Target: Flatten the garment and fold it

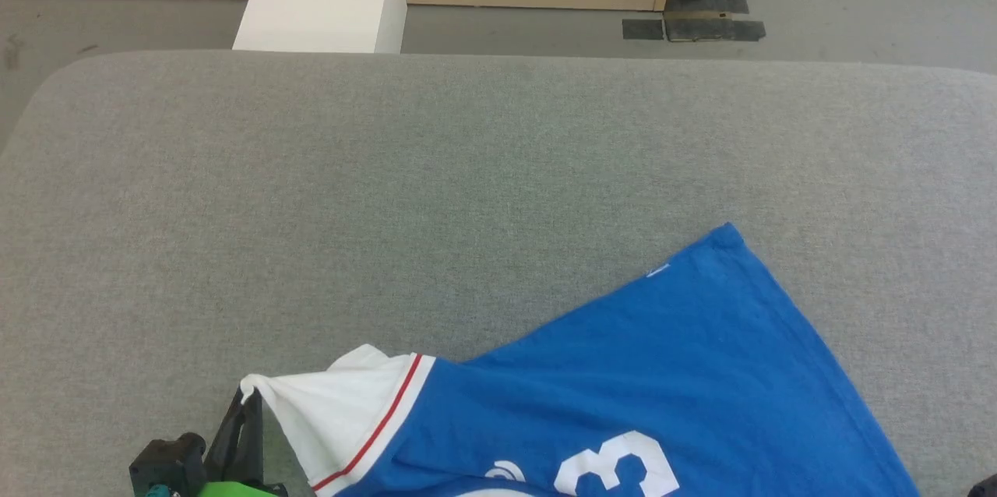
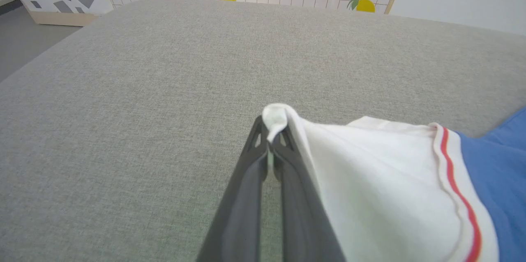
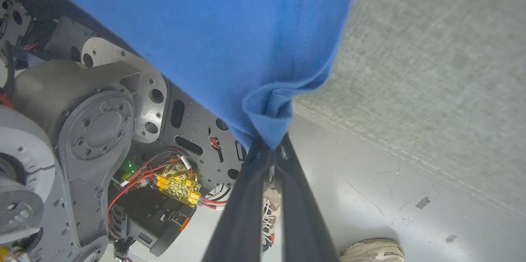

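The left gripper [image 2: 270,135] pinches the white sleeve [image 2: 370,167], the right gripper [image 3: 269,145] a blue corner [image 3: 267,116]. The shirt [image 1: 662,380] lies partly spread; folding seems not begun.

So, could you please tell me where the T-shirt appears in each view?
Head view: the garment lies lower right, white sleeve at the left gripper.
Left wrist view: garment at right, sleeve tip pinched in that gripper.
Right wrist view: garment top centre, blue corner pinched by the right gripper.
Shared landmark: the grey cushion surface.
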Robot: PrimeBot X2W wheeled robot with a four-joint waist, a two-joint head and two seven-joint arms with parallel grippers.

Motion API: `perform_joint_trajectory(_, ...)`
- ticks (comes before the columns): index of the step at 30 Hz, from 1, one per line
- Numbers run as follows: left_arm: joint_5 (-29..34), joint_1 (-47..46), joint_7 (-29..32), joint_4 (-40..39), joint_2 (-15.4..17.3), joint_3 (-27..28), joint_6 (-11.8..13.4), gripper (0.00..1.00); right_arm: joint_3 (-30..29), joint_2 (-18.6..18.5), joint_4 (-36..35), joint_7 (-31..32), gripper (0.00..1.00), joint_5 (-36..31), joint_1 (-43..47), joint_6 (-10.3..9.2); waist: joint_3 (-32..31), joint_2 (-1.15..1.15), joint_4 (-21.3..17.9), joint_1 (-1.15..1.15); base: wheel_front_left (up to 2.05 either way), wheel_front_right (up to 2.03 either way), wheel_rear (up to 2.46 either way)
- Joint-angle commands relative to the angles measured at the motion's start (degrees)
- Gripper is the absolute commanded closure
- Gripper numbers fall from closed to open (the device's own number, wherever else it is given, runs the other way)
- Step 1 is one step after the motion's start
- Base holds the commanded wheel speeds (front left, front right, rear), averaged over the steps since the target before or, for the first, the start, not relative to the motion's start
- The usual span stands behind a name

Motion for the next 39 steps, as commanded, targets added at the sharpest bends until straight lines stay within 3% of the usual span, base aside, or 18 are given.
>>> perform_joint_trajectory(1, -0.42, -0.19, -0.22, 0.07, 0.57, -0.02, 0.29, 1.00, -1.39, 0.74, 0.58, -1.31, 0.00, -0.54, 0.11, -0.09, 0.07, 0.00, 0.02, 0.00, 0.00, 0.00, 0.00)
perform_joint_trajectory(12, -0.61, 0.18, -0.03, -0.05, 0.84, -0.67, 0.62, 1.00, -17.72, -0.25, -1.99, -7.06, 0.00, -2.83, -8.17, -0.09, -1.18, 0.00, 0.62, 0.00, 0.00, 0.00, 0.00)
perform_joint_trajectory(17, -0.40, -0.30, 0.09, -0.67, 0.77, -1.60, 0.64, 1.00, -22.26, 2.61, -5.29, -5.26, 0.00, -8.53, -15.76, -0.09, -0.48, 0.00, 1.97, 0.00, 0.00, 0.00, 0.00)
perform_joint_trajectory(22, -0.20, -1.17, 0.15, -1.33, 0.71, -2.42, 0.70, 1.00, -19.52, 6.20, -7.69, 3.34, 0.00, -14.02, -23.83, -0.09, 1.25, 0.00, 3.50, 0.00, 0.00, 0.00, 0.00)
perform_joint_trajectory(26, -0.04, -2.63, 0.15, -1.29, 0.40, -3.26, 0.71, 1.00, -14.72, 9.89, -5.78, 11.42, 0.00, -16.58, -31.51, -0.09, 2.95, 0.00, 4.91, 0.00, 0.00, 0.00, 0.00)
perform_joint_trajectory(32, 0.24, -5.26, 0.02, -0.91, -0.69, -5.07, 0.43, 1.00, -7.96, 16.09, 2.59, 19.65, 0.00, -17.25, -40.83, -0.09, 6.19, 0.00, 7.55, 0.00, 0.00, 0.00, 0.00)
perform_joint_trajectory(39, 0.42, -8.18, -0.16, -0.06, -1.88, -6.60, 0.01, 1.00, -4.77, 20.90, 13.12, 20.86, 0.00, -16.74, -46.30, -0.09, 10.33, 0.00, 10.33, 0.00, 0.00, 0.00, 0.00)
